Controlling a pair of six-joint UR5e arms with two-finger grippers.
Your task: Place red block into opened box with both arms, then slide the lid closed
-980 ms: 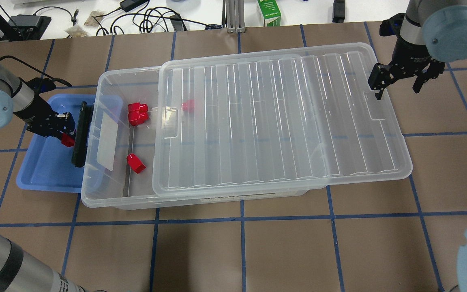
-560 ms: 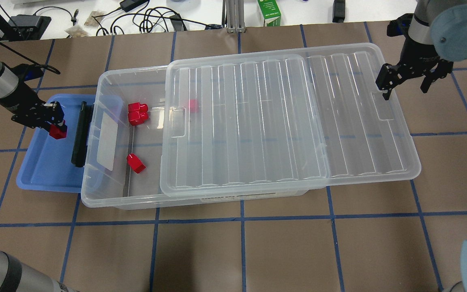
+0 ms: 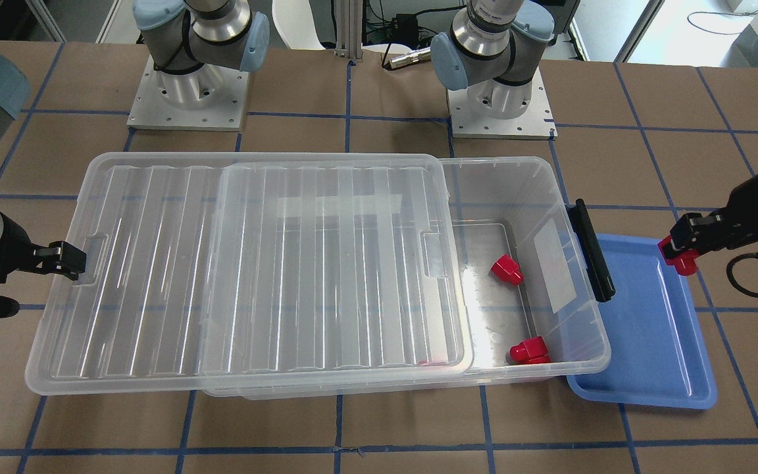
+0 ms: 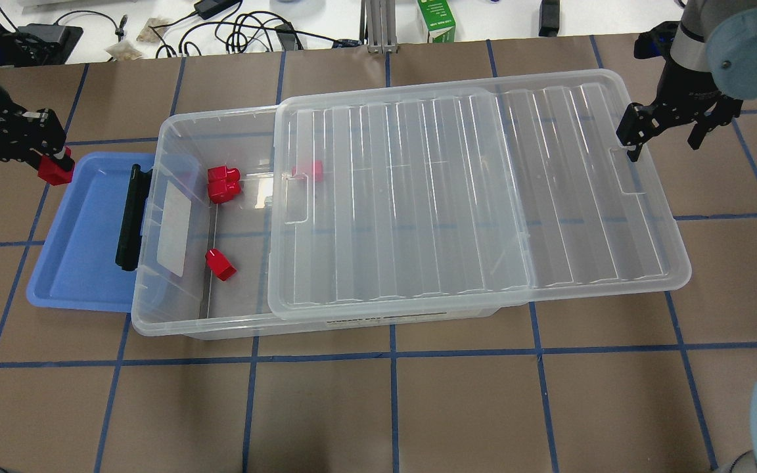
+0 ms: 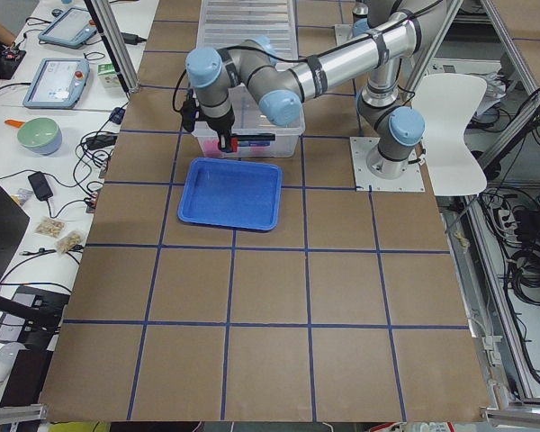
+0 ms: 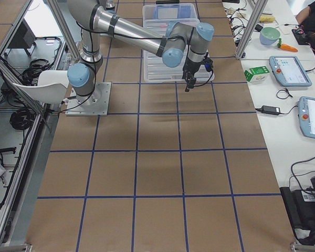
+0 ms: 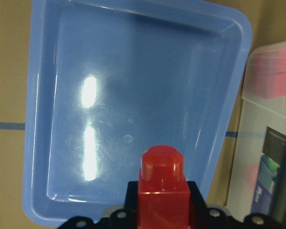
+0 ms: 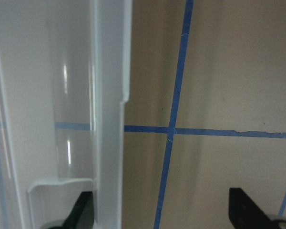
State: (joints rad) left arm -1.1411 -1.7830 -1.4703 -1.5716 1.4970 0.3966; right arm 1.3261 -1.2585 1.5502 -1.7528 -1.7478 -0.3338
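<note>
My left gripper (image 4: 50,164) is shut on a red block (image 7: 162,186) and holds it above the far left corner of the blue tray (image 4: 83,263). The clear box (image 4: 161,131) has its black bar (image 4: 130,217) next to the tray. The ribbed lid (image 4: 470,197) covers most of the box and overhangs its right end, so the left part is uncovered. Three red blocks lie in that uncovered part, two together (image 4: 223,182) and one alone (image 4: 221,264). Another (image 4: 309,171) shows through the lid. My right gripper (image 4: 664,135) is open, one finger in the lid's right-end recess.
A green carton (image 4: 436,23), cables and devices lie beyond the far table edge. The two arm bases (image 3: 188,99) stand behind the box in the front-facing view. Brown table with blue tape lines stretches in front of the box.
My left gripper has carried the red block up and away from the box's black bar, out to the tray's far left corner. The lid has slid right along with my right gripper.
</note>
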